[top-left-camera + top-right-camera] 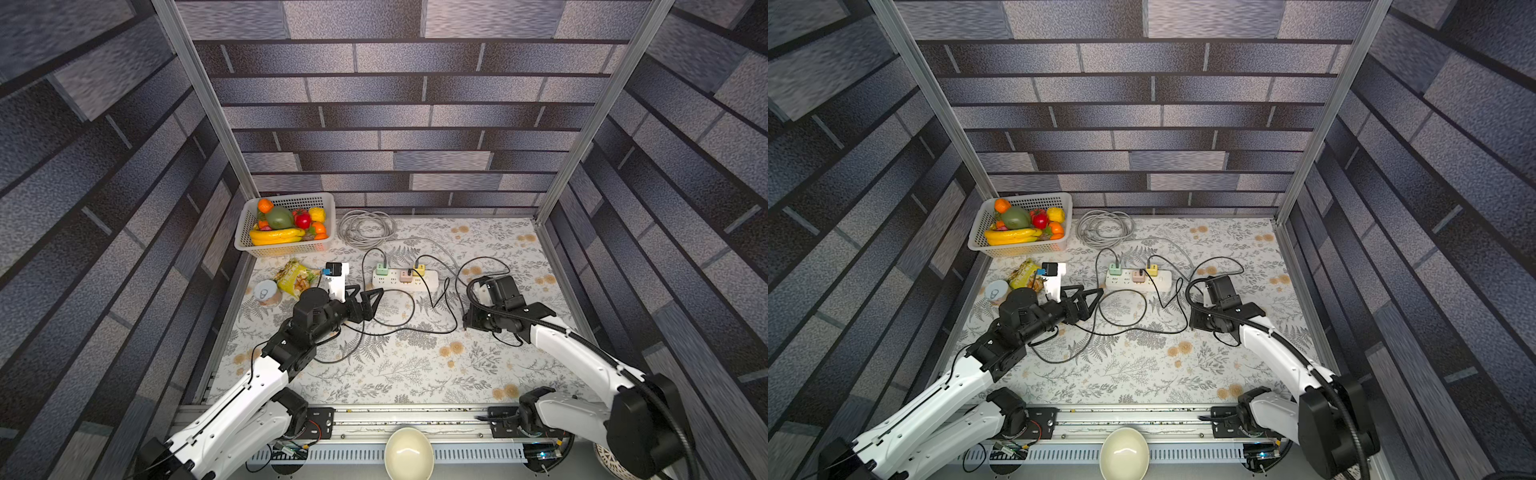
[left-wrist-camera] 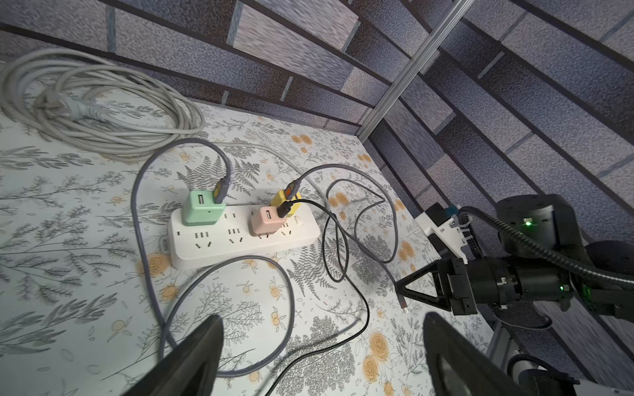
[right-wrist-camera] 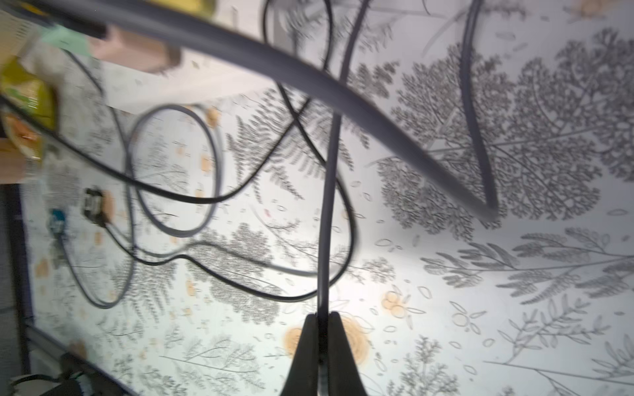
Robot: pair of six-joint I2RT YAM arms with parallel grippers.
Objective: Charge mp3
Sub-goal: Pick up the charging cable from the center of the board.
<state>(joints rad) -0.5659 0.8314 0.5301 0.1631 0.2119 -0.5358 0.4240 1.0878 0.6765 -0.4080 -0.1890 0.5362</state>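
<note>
On the left, the left gripper (image 2: 322, 319) hangs wide open and empty above the table (image 1: 415, 374). Centre stage, the power strip (image 1: 405, 280) carries three chargers (image 2: 203, 207), leads plugged in. Over right, the right gripper (image 3: 321, 317) is pinched tight on the grey cable (image 3: 330, 205), its free plug (image 2: 405, 306) dangling. The mp3 player? Can't spot it, so plugging it in looks undone.

Left arm (image 1: 266, 374): extended from near-left corner toward bench (image 1: 415, 374) middle; left claw (image 1: 368, 299) jaws spread wide. Right arm (image 1: 582, 353): elbow bent; right claw (image 3: 320, 329) tipped down, jaws pinched together.
</note>
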